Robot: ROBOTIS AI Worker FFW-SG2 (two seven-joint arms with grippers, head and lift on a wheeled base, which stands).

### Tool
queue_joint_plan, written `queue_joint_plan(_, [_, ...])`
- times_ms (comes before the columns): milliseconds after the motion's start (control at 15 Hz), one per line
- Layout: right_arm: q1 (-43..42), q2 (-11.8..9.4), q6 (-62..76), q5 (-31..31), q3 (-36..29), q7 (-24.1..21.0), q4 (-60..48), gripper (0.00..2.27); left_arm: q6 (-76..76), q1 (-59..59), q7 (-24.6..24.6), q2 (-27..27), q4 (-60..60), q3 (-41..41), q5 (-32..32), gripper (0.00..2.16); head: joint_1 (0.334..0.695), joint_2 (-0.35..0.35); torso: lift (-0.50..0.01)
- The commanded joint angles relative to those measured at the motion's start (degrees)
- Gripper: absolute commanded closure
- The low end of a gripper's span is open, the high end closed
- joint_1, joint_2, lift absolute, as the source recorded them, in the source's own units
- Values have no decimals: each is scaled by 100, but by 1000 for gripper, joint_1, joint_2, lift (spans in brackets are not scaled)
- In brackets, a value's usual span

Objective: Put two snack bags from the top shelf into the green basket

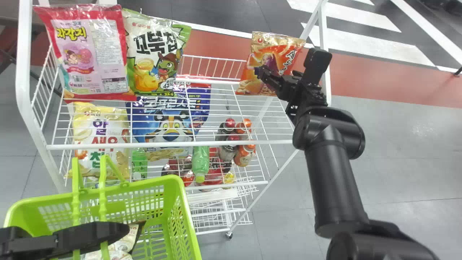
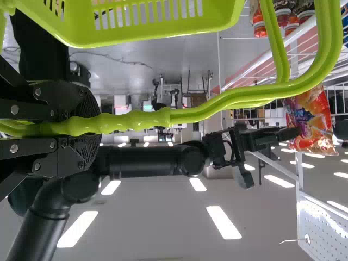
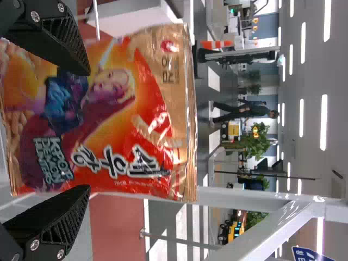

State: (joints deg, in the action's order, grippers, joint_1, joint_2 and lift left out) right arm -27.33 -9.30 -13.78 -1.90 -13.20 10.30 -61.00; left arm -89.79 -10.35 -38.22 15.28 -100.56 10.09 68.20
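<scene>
In the head view, the white wire rack (image 1: pixel 166 144) serves as the landmark. The orange snack bag (image 1: pixel 249 82) stands at the right end of the rack's top shelf, its middle partly covered by the right gripper (image 1: pixel 262 74). The pink-red snack bag (image 1: pixel 88 54) and the turtle snack bag (image 1: pixel 144 68) stand at the rack's left end. Below them, the rack's wires cross in front of the yellow bag (image 1: pixel 85 126) and the tiger bag (image 1: pixel 171 126). The green basket (image 1: pixel 182 209) is in front of the rack's left part, cut off by the bottom edge. Inside it, a packaged item (image 1: pixel 124 245) is partly hidden behind the left gripper (image 1: pixel 115 232).

In the left wrist view, the left gripper (image 2: pixel 89 128) is clamped around the basket's handles (image 2: pixel 206 111). The basket, nearer than the rack, is cut off by the picture's edge. Farther off, the orange bag is at the rack beside the right gripper, whose grip is hard to make out there.

In the right wrist view, the right gripper (image 3: pixel 87 130) is open, its fingers spread around the orange bag beside the rack's post. One finger hides part of the bag; whether either touches it cannot be told.
</scene>
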Motion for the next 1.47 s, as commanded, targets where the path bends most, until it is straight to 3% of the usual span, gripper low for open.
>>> queue_joint_plan(0, [-467, -28, 187, -311, 37, 24, 748, 56, -24, 24, -1, 1, 28, -51, -9, 2142, 695, -350, -1])
queue_joint_plan(133, [-730, -36, 398, -645, 116, 182, 1205, 127, -24, 33, -1, -7, 36, -51, -9, 2142, 695, -350, -1])
queue_joint_plan(267, [-801, -36, 450, -742, 212, 332, 1372, 562, -24, 42, -1, -25, 63, -60, -17, 2142, 695, -346, -1])
queue_joint_plan(333, [-853, -45, 485, -803, 212, 349, 1495, 967, -24, 33, -19, -25, 63, -60, -17, 2142, 695, -341, -1])
queue_joint_plan(400, [-853, -45, 521, -838, 212, 349, 1504, 1521, -24, 33, -19, -25, 63, -60, -17, 2142, 695, -336, -1])
queue_joint_plan(533, [-757, -45, 485, -777, 168, 341, 1477, 2223, -24, 33, -1, -25, 63, -60, -17, 2142, 695, -333, -1])
queue_joint_plan(733, [-220, -19, 433, -671, 151, 349, 765, 2236, -24, 42, -1, -25, 80, -60, -17, 2142, 695, -338, -1])
queue_joint_plan(1400, [2135, 254, -1659, 190, 432, 332, -3946, 2236, -24, 24, -19, 1, 133, -42, -17, 2142, 695, -313, -1])
